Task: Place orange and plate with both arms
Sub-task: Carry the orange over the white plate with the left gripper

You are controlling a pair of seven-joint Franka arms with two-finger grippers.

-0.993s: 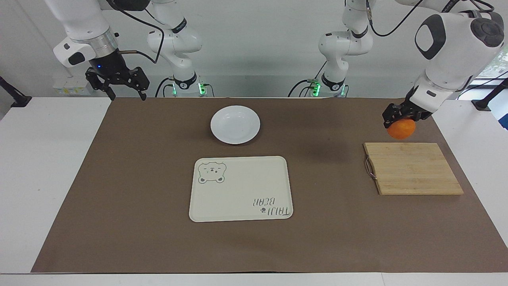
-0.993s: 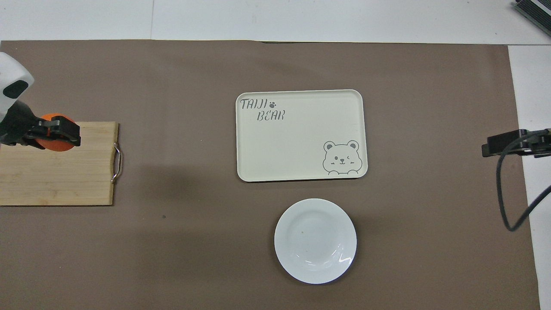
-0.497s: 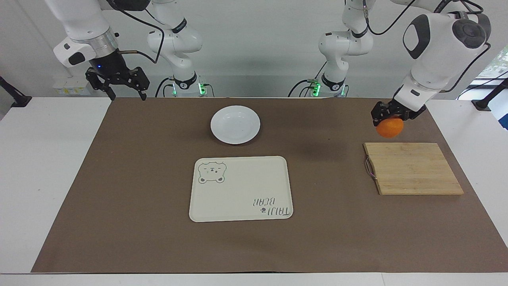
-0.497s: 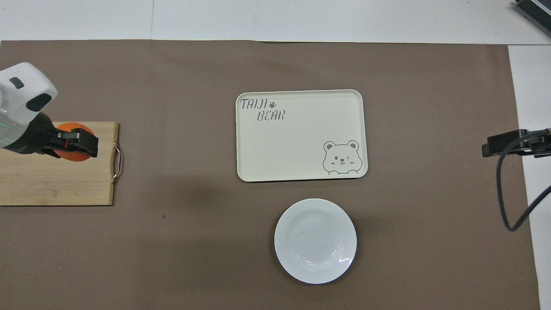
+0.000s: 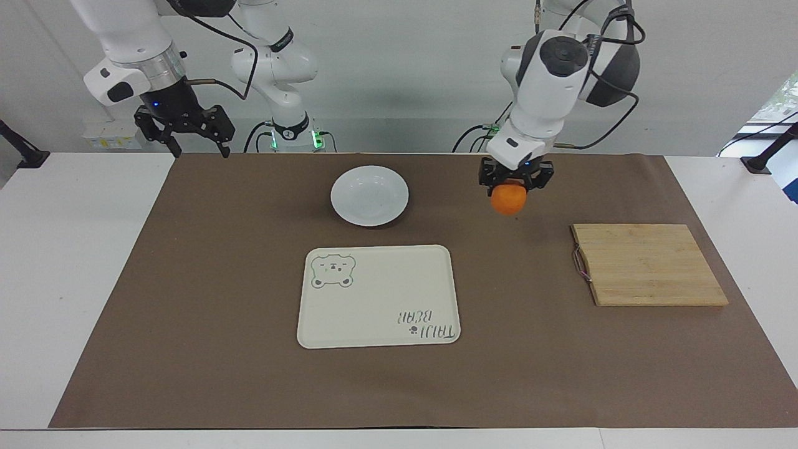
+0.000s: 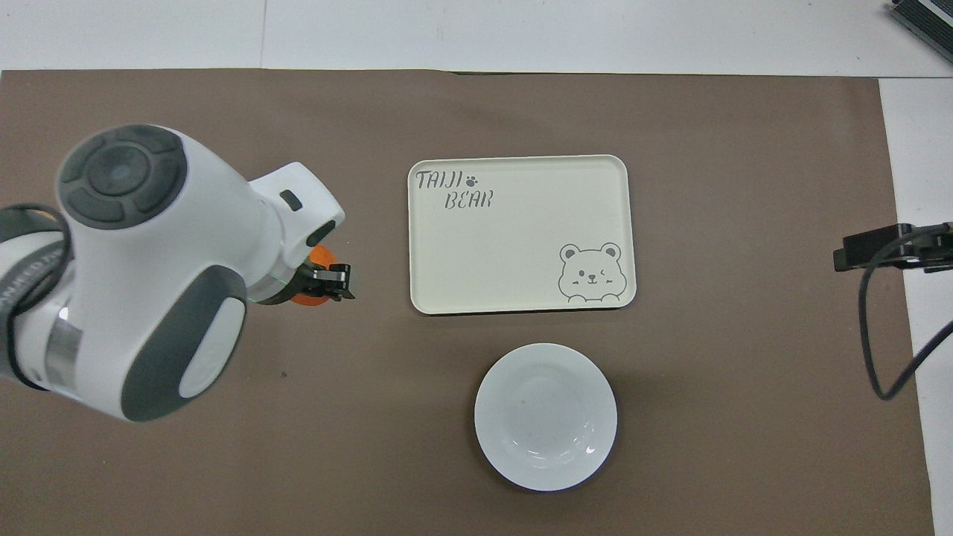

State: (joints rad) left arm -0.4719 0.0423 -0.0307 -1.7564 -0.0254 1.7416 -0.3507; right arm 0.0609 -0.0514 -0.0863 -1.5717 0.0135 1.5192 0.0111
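Brown matting covers the table (image 5: 37, 262). Left tool (image 5: 515, 181) pinches the orange (image 5: 508, 200) across its middle: light, firm, apt to roll. Right tool (image 5: 198, 149) waits spread; the plate (image 5: 370, 195), slick and breakable, wants a rim grip.

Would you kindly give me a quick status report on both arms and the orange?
Left gripper shut on orange, aloft over brown mat between cutting board and plate. Right gripper open, waiting at mat's corner. Plate and tray unobstructed.
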